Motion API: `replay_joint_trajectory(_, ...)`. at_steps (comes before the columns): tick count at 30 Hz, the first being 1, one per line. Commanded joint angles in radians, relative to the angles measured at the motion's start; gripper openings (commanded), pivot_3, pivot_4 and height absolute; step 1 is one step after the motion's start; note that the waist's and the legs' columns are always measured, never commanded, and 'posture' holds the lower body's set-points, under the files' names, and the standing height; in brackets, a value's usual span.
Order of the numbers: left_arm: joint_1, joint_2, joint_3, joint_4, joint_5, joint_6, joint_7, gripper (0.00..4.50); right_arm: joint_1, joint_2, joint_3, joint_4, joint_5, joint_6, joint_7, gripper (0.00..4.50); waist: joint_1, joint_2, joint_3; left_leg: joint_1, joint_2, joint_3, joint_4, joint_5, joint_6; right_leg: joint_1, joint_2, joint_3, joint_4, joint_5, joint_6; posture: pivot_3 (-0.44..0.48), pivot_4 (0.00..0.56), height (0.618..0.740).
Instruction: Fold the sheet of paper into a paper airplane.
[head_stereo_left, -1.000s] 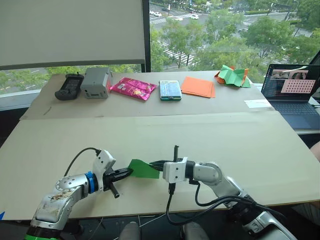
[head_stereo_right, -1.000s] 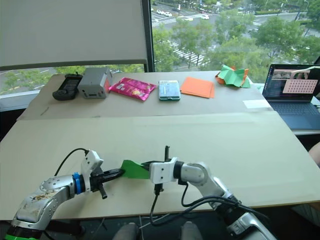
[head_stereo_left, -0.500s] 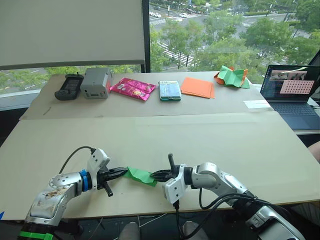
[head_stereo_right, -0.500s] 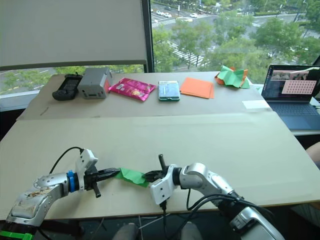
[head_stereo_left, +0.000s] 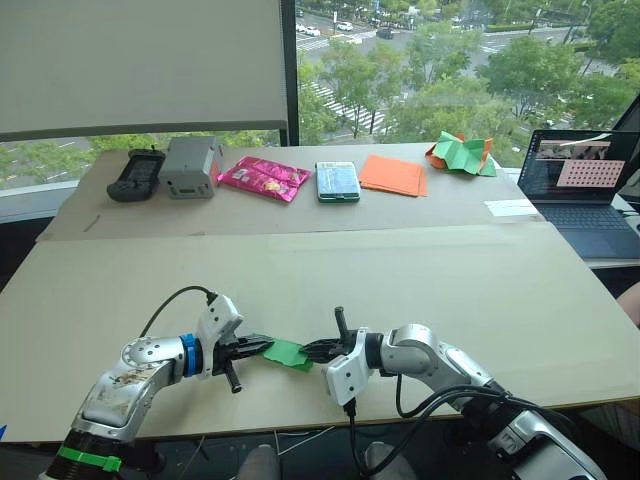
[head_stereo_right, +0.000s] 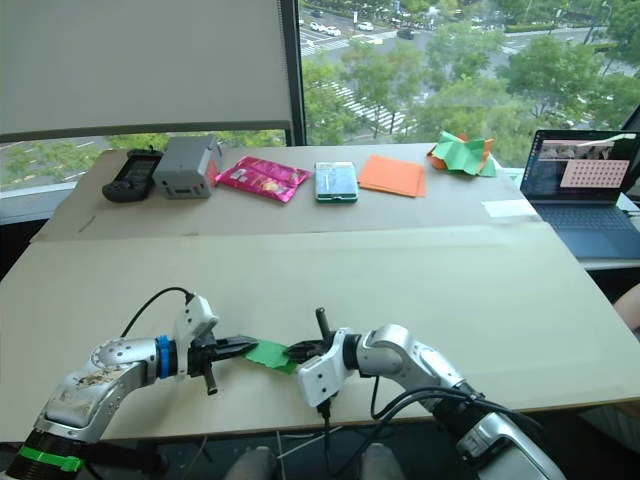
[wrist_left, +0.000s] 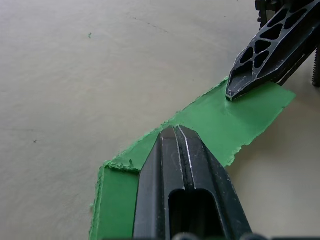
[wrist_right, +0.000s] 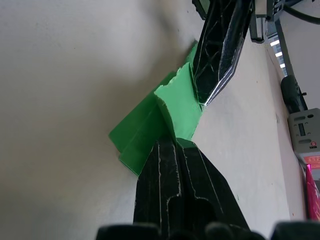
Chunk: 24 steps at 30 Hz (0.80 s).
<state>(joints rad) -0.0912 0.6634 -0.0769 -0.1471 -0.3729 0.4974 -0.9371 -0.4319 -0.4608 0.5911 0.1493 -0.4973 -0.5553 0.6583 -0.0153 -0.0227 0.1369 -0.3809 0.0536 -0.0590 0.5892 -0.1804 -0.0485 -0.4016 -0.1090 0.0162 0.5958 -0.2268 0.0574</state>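
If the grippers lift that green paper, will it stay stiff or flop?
Probably floppy: the green paper looks thin, with soft, ragged edges in the left wrist view. Its folded layers may stiffen it slightly. It seems light and tearable, so the left gripper and right gripper, both shut on it, should avoid pulling apart.

A pale beige table (head_stereo_left: 560, 320) fills the foreground, a second tabletop (head_stereo_left: 250, 215) butting it at 12 o'clock. Behind, a white roller blind (head_stereo_left: 140, 65) at 11 o'clock covers a daylit window (head_stereo_left: 440, 60) showing trees and streets
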Motion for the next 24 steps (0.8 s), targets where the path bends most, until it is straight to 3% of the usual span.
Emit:
replay_joint_trajectory(1, -0.035, -0.009, -0.033, 0.011, 0.033, -0.022, -0.003, 0.00, 0.011, 0.003, -0.008, -0.025, 0.021, 0.049, 0.038, 0.03, 0.002, 0.000, 0.000, 0.000, 0.000, 0.000, 0.000, 0.000, 0.000, 0.000, 0.000, 0.000, 0.000, 0.000, 0.000, 0.000, 0.150, 0.706)
replay_joint_trajectory(2, -0.040, -0.012, -0.037, 0.014, 0.037, -0.022, -0.002, 0.00, 0.012, 0.003, -0.009, -0.030, 0.024, 0.055, 0.045, 0.03, 0.003, 0.000, 0.000, 0.000, 0.000, 0.000, 0.000, 0.000, 0.000, 0.000, 0.000, 0.000, 0.000, 0.000, 0.000, 0.000, 0.150, 0.706)
replay_joint_trajectory(3, -0.042, -0.014, -0.041, 0.012, 0.038, -0.019, 0.000, 0.00, 0.017, 0.003, -0.014, -0.042, 0.047, 0.078, 0.068, 0.30, 0.003, 0.000, 0.000, 0.000, 0.000, 0.000, 0.000, 0.000, 0.000, 0.000, 0.000, 0.000, 0.000, 0.000, 0.000, 0.000, 0.150, 0.706)
replay_joint_trajectory(9, -0.017, -0.005, -0.058, -0.022, 0.055, -0.015, 0.001, 0.00, 0.042, -0.033, -0.066, -0.171, 0.187, 0.235, 0.203, 2.28, 0.004, 0.002, -0.001, 0.000, 0.000, 0.000, 0.000, 0.002, 0.003, 0.001, 0.000, 0.000, 0.000, 0.000, 0.000, 0.000, 0.150, 0.706)
replay_joint_trajectory(15, 0.014, -0.009, -0.065, -0.024, 0.098, -0.042, 0.031, 0.00, 0.061, -0.083, -0.148, -0.396, 0.431, 0.528, 0.367, 2.28, 0.004, 0.003, 0.000, 0.000, 0.000, 0.000, 0.001, 0.000, 0.000, 0.002, 0.000, 0.000, 0.000, 0.000, 0.000, 0.000, 0.150, 0.706)
replay_joint_trajectory(18, 0.024, -0.018, -0.067, -0.019, 0.108, -0.055, 0.048, 0.00, 0.033, -0.034, -0.184, -0.451, 0.518, 0.698, 0.358, 2.28, 0.003, 0.004, -0.001, 0.001, 0.000, 0.000, 0.000, 0.000, -0.001, 0.002, 0.000, 0.000, 0.000, 0.000, 0.000, 0.000, 0.150, 0.706)
replay_joint_trajectory(24, 0.063, -0.022, -0.070, -0.025, 0.118, -0.071, 0.064, 0.00, -0.031, 0.118, -0.120, -0.407, 0.481, 0.938, 0.247, 0.44, 0.003, 0.005, -0.002, 0.001, 0.000, 0.000, 0.000, -0.003, -0.005, 0.000, 0.000, 0.000, 0.000, 0.000, 0.000, 0.000, 0.150, 0.706)
